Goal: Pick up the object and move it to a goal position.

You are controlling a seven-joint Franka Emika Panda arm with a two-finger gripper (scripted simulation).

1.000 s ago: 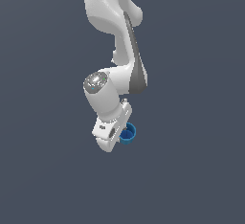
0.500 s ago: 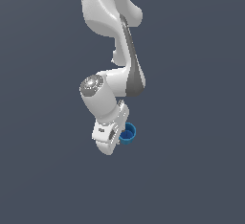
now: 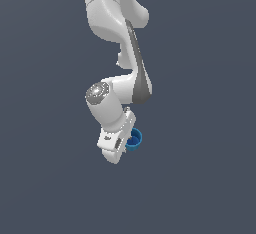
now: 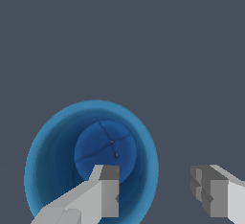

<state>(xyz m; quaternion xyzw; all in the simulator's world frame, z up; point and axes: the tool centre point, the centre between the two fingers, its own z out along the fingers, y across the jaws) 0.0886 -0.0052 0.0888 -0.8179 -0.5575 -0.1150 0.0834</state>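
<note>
Cup beside the arm's low end

The cup [image 3: 133, 140] sits on the exterior view's right of the gripper [image 3: 121, 150]. In the wrist view, one of the fingers [image 4: 101, 194] reaches inside the cup [image 4: 57, 141], the other stands outside its wall.

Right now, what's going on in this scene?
A white robot arm has its gripper lowered over a small blue cup. In the wrist view the camera looks straight into the cup's hollow; one finger is over its inside, the other outside its rim. The jaws are apart, so nothing is gripped yet.
</note>
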